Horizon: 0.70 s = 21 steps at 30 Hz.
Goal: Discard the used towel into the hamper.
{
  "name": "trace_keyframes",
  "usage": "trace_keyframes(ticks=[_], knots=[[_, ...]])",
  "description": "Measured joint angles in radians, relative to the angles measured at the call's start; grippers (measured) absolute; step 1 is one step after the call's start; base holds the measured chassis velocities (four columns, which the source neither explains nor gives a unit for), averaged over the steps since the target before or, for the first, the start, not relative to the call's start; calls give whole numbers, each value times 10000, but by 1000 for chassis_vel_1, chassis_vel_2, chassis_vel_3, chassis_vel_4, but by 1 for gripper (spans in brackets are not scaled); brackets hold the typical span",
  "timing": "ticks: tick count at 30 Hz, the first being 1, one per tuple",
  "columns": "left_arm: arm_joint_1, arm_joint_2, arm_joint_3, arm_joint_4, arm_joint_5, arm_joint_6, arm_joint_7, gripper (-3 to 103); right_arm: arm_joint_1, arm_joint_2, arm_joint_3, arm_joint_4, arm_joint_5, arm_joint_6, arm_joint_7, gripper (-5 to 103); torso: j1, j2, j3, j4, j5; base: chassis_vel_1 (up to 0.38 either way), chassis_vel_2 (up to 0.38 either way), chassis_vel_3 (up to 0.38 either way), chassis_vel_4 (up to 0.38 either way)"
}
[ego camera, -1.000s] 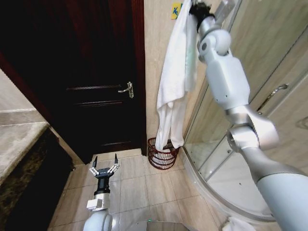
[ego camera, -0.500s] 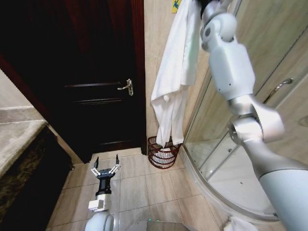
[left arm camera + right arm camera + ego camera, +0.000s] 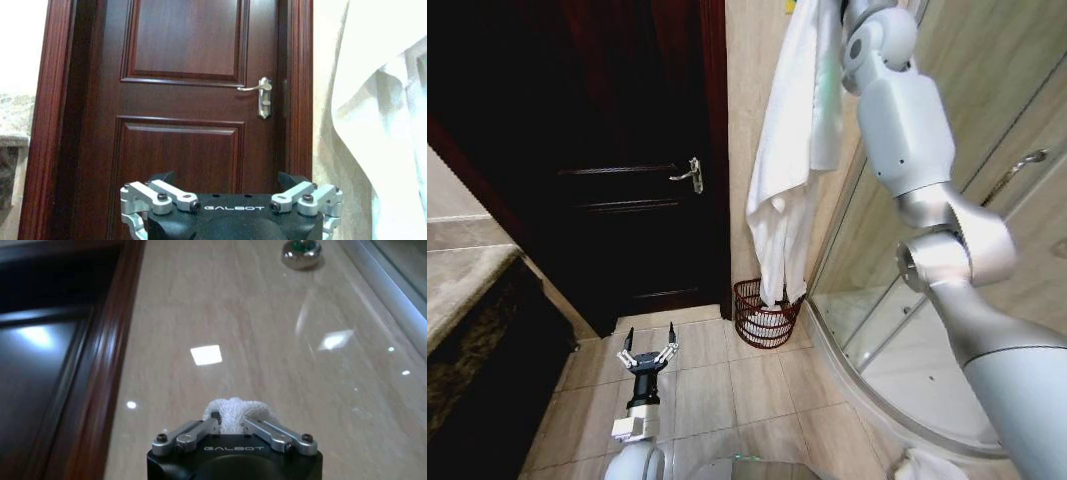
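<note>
The towel is white, soft and floppy. It is light, but it is long, so it swings and folds when I move it. It will not break and it will not slip much, because cloth is easy to pinch. The best place to hold it is a bunched-up bit near its top end, and that is where I have it. In my right wrist view, a small white lump of towel sits pinched between the two fingers of my right gripper, which are closed narrow on it.

My right arm is stretched high, up at about 1 o'clock in the head view, and the towel hangs straight down from there along the beige tiled wall. Its bottom end dangles at the mouth of the hamper. I cannot tell if the tip is already inside the rim or just above it.

The hamper is a small dark red wire basket on the floor, in the corner between the dark wooden door and the glass shower wall.

My left gripper waits low at about 7 o'clock, fingers spread wide, holding nothing, well apart from the towel.
</note>
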Motion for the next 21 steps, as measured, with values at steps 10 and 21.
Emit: trace_keyframes(ticks=[10, 21], knots=[[144, -10, -20, 52, -29, -228, -5, 100, -790, -634, -243, 574, -33, 0, -18, 2, -188, -443, -246, -4, 4, 0, 0, 0, 0], [200, 7, -17, 27, -22, -284, 1, 100, -2671, -1863, -526, 2417, 490, -159, 202, 2, -402, -915, -513, -3, 4, 0, 0, 0, 0]])
